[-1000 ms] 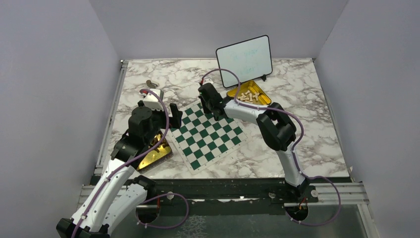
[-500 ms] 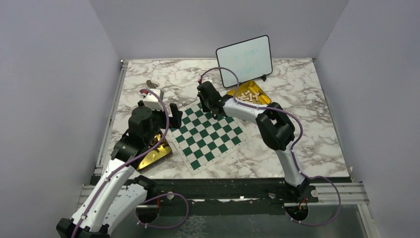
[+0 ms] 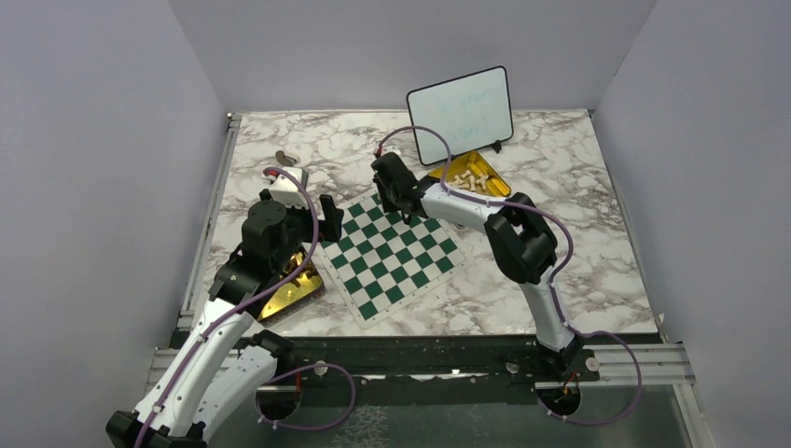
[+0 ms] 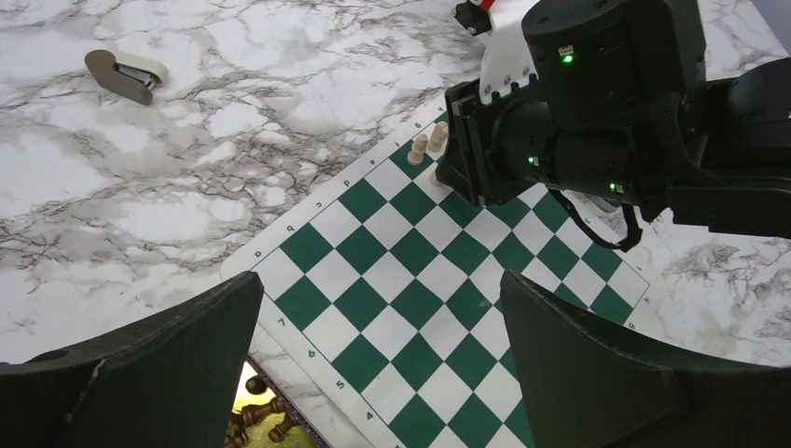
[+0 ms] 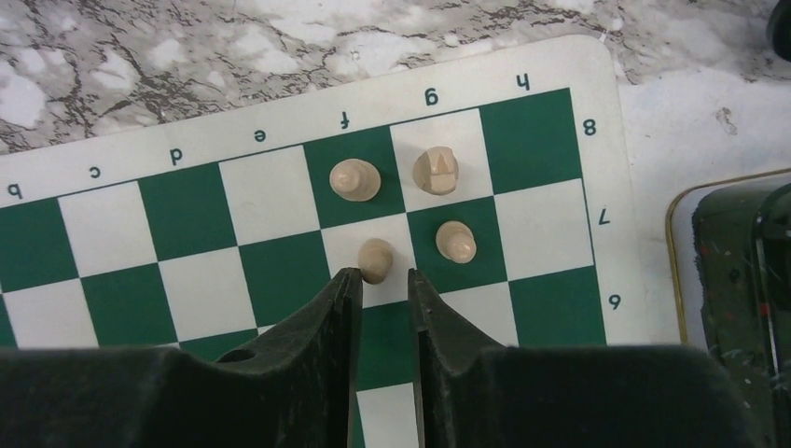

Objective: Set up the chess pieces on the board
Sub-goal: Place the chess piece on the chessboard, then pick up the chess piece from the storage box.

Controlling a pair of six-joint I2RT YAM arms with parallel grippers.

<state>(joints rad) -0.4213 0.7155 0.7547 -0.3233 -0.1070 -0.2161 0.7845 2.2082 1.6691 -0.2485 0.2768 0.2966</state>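
Observation:
The green and white chessboard lies mid-table. In the right wrist view four pale beige pieces stand at the board's far corner: one on f8, one on g8, one on g7 and a pawn on f7. My right gripper hovers over that pawn, jaws a narrow gap apart, wider than the pawn, the left fingertip beside it. The right gripper sits over the far corner. My left gripper is wide open and empty above the board's left side.
A gold tin of pale pieces sits behind the board, under the small whiteboard. Another gold tin with dark brown pieces lies left of the board. A small stapler-like object lies far left.
My right gripper has stayed over the board's far corner. The left arm has not moved.

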